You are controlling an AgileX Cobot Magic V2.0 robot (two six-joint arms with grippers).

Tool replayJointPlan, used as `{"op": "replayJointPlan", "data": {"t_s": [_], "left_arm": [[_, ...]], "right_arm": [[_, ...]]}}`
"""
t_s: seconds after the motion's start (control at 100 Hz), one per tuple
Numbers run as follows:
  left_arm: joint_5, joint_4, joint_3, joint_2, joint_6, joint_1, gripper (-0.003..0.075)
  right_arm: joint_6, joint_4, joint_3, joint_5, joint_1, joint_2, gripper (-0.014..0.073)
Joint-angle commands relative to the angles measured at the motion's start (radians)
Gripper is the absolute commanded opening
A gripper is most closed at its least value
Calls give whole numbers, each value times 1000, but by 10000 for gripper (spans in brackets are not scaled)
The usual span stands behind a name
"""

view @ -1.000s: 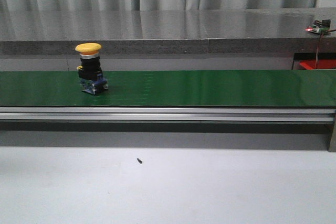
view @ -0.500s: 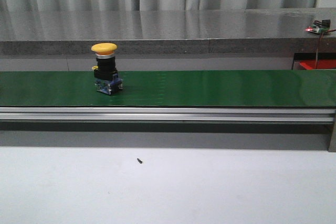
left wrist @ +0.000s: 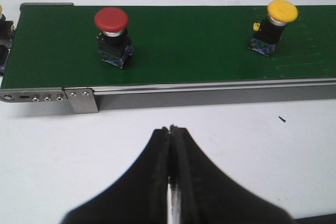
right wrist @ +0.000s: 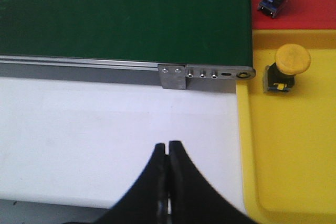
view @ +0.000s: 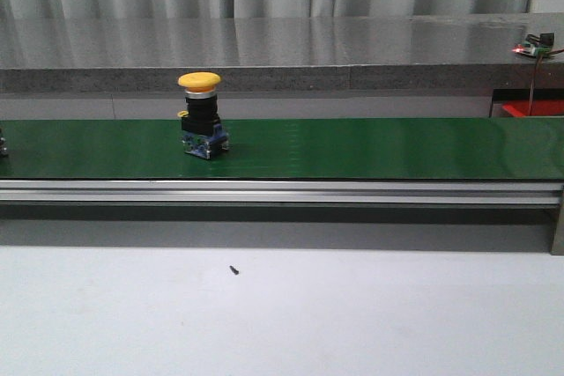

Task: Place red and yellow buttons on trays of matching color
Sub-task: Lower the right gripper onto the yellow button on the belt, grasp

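Yellow button (view: 202, 115) upright on green conveyor belt (view: 370, 147); a red button (left wrist: 112, 37) follows. Left gripper (left wrist: 171, 129) and right gripper (right wrist: 167, 146) apparently fully closed, empty.

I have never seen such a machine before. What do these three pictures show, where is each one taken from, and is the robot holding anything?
This is a two-armed robot at a green conveyor belt. The front view looks forward over the table: a yellow button stands upright on the belt. The other two pictures come from cameras on the wrists. The left gripper is shut and holds nothing; beyond it the belt carries a red button and that same yellow button. The right gripper is also shut and empty; near it, past the belt's end, lie a yellow tray and a red tray, each already holding one button of its colour.
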Motion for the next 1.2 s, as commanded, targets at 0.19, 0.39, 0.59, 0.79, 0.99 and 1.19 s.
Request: {"op": "replayJointPlan", "data": {"t_s": [0.19, 0.39, 0.59, 0.79, 0.99, 1.19], "left_arm": [[-117, -27, 71, -128, 1, -6, -20], [-118, -25, 86, -162, 1, -6, -20], [-118, -27, 86, -162, 1, -6, -20], [-118, -27, 86, -162, 1, -6, -20], [-118, -27, 86, -162, 1, -6, -20], [-118, -27, 86, -162, 1, -6, -20]], "right_arm": [[-39, 10, -195, -41, 21, 258, -67], [-48, 10, -353, -35, 137, 428, 64], [-48, 12, -513, -35, 265, 596, 445], [-48, 24, -706, 21, 376, 773, 528], [-48, 44, -931, 122, 438, 958, 528], [-48, 45, -1137, 231, 484, 1139, 528]]}}
